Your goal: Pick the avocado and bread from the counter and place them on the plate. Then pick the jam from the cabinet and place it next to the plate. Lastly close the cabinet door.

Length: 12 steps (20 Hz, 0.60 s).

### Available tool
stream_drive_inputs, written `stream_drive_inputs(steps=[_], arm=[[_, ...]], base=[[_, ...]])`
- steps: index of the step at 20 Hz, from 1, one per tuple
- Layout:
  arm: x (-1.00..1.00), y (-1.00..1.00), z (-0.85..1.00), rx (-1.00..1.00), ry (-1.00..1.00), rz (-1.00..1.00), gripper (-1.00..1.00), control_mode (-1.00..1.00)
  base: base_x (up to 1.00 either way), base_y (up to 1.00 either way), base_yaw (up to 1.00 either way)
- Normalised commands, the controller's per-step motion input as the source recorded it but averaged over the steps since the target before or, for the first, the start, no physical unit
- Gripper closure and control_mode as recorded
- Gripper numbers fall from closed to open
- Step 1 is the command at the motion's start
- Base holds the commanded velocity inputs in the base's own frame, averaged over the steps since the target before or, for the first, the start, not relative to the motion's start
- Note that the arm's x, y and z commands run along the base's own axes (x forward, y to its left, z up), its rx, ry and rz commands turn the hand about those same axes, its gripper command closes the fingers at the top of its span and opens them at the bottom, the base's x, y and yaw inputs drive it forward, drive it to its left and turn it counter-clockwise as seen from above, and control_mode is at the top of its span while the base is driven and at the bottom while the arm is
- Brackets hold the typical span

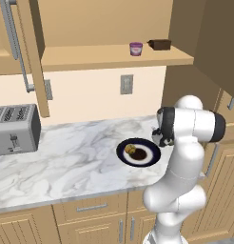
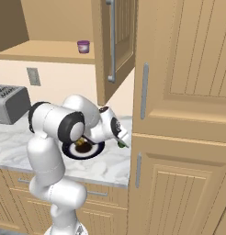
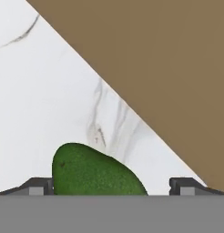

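Step in hand: the small golden-tan lumpy bread (image 1: 130, 151) sits on the round navy plate with a white ring (image 1: 152, 158); I judge the dark green avocado (image 3: 93, 172) is being fetched.
Gripper: the two-finger gripper (image 3: 111, 185) is spread wide, holding nothing, a dark tip on either side of the avocado.
Avocado: on the white marble counter (image 1: 66, 157), at 3 o'clock from the plate (by the tall wooden unit).
Next move: close squarely, then lift.
Room: purple-pink jam jar (image 1: 136, 48) waits in the open tan wall cabinet (image 1: 114, 56).

Marble counter (image 1: 66, 162) carries plate (image 1: 152, 158), toaster (image 1: 14, 127), avocado (image 3: 93, 172); shelf (image 1: 90, 57) carries jam (image 1: 136, 48).
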Motion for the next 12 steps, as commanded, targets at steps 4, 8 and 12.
stream_drive_inputs(steps=[4,8,12], arm=[[0.03,0.00,-0.17,-0.06,0.02,0.00,1.00,-1.00],[0.01,0.00,0.13,0.00,0.00,-0.01,1.00,-1.00],[0.00,0.00,0.87,0.08,0.00,-0.08,1.00,-1.00]], base=[[0.00,0.00,0.00],[0.00,0.00,0.00],[0.00,0.00,0.00]])
